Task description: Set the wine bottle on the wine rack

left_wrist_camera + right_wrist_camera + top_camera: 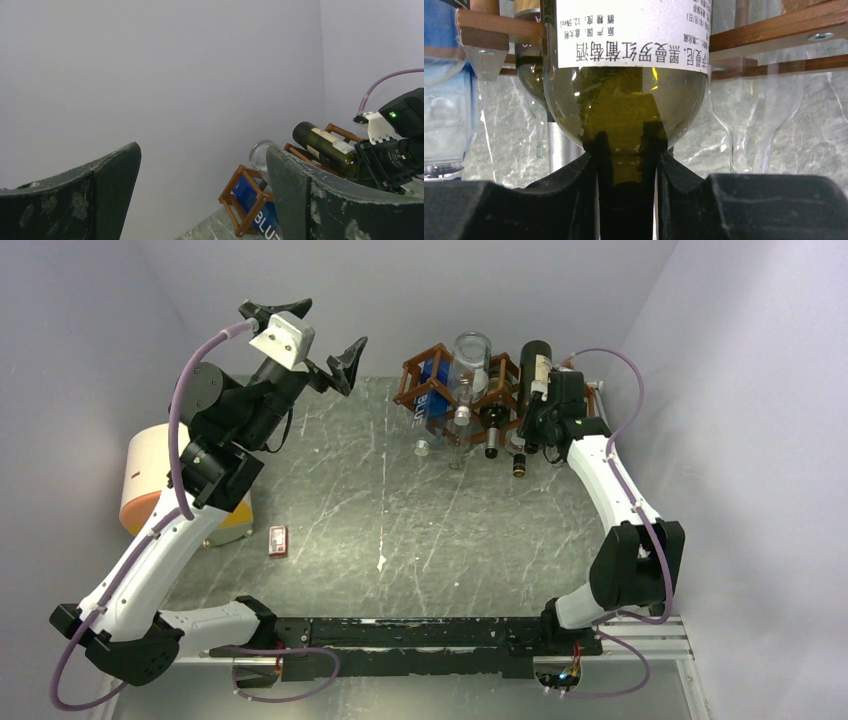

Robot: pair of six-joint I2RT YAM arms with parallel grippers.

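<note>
Right gripper (626,167) pinches wine bottle (624,100) neck, body at wine rack (774,37) top; left gripper (204,150) gapes empty. Next, likely: seat, release.

White label (634,30) on wine bottle (624,110) reads "12.5%vol"; blue bottle (252,202) "BLU".

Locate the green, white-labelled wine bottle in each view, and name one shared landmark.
Top external: wine bottle upper right, at the wine rack.
Left wrist: wine bottle right of centre, tilted.
Right wrist: wine bottle fills centre, neck in right end effector.
Shared landmark: the wine rack.
</note>
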